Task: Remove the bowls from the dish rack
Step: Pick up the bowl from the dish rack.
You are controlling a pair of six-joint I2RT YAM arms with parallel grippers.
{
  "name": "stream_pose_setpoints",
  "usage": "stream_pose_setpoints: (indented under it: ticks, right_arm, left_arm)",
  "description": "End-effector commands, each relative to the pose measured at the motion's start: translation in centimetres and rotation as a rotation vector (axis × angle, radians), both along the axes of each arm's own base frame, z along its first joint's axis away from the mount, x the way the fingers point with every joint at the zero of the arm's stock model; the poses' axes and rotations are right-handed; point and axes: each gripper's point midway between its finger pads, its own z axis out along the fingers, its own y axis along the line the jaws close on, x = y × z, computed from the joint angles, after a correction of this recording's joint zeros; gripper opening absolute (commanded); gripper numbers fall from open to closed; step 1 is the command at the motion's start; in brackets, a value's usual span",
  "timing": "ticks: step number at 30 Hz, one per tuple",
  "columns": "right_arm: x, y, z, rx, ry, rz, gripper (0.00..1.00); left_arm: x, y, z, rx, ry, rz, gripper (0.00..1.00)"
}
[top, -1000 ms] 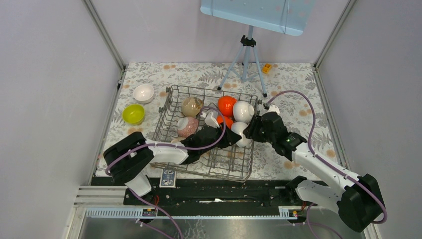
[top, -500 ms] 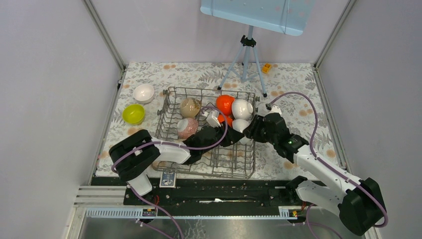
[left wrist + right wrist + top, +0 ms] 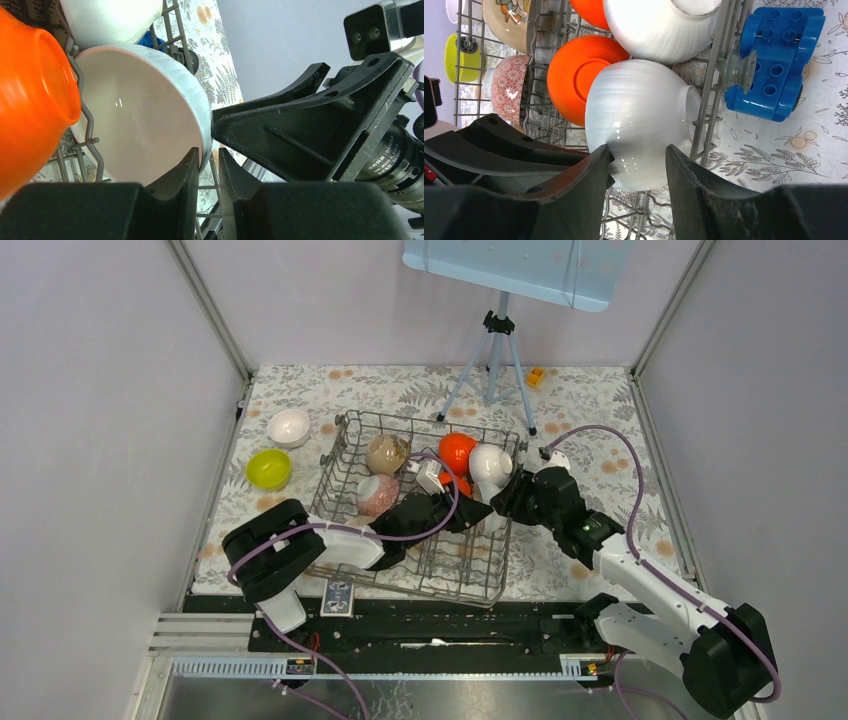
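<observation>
The grey wire dish rack (image 3: pixel 345 455) holds a beige bowl (image 3: pixel 385 453), a pink patterned bowl (image 3: pixel 377 494), orange bowls (image 3: pixel 457 452) and a white bowl (image 3: pixel 490 462). Another white bowl (image 3: pixel 639 105) stands on edge at the rack's right side, between both grippers. My left gripper (image 3: pixel 207 152) is narrowly open astride its rim, with one finger (image 3: pixel 190 167) against the inside and a slim gap at the other. My right gripper (image 3: pixel 638 147) is open at the bowl's outer wall, one finger (image 3: pixel 599 165) touching it.
A white bowl (image 3: pixel 290 426) and a lime-yellow bowl (image 3: pixel 268 468) sit on the patterned cloth left of the rack. A blue block (image 3: pixel 779 55) lies just outside the rack's right wall. A light-blue tripod (image 3: pixel 493 360) stands behind the rack.
The left gripper's jaws have narrowed around the white bowl's rim. The left arm has reached further right, and the rack has shifted slightly.
</observation>
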Motion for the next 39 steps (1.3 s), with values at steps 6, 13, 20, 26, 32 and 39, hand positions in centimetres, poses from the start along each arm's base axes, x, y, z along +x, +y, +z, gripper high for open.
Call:
stream_pose_setpoints:
  ticks: [6, 13, 20, 26, 32, 39]
  right_arm:
    - [-0.1, 0.3, -0.1, 0.019, 0.004, 0.01, 0.52]
    - [0.0, 0.2, 0.6, 0.021, -0.005, 0.002, 0.55]
    - [0.2, 0.0, 2.3, 0.025, -0.028, -0.01, 0.72]
    - [0.2, -0.2, 4.5, 0.039, -0.053, -0.019, 0.92]
    - [-0.1, -0.6, 7.4, 0.049, -0.102, -0.012, 0.95]
    - [-0.8, -1.1, 8.6, 0.041, -0.13, -0.002, 0.95]
  left_arm:
    - [-1.2, -1.7, 4.3, -0.137, -0.079, -0.086, 0.23]
    - [-1.2, -1.8, 4.2, -0.129, -0.088, -0.091, 0.01]
    - [-1.3, -1.8, 4.3, -0.135, -0.092, -0.093, 0.0]
    - [-1.5, -1.8, 5.1, -0.16, -0.116, -0.109, 0.0]
    - [-1.7, -1.6, 6.3, -0.184, -0.139, -0.125, 0.0]
    - [-1.9, -1.2, 7.2, -0.197, -0.151, -0.136, 0.0]
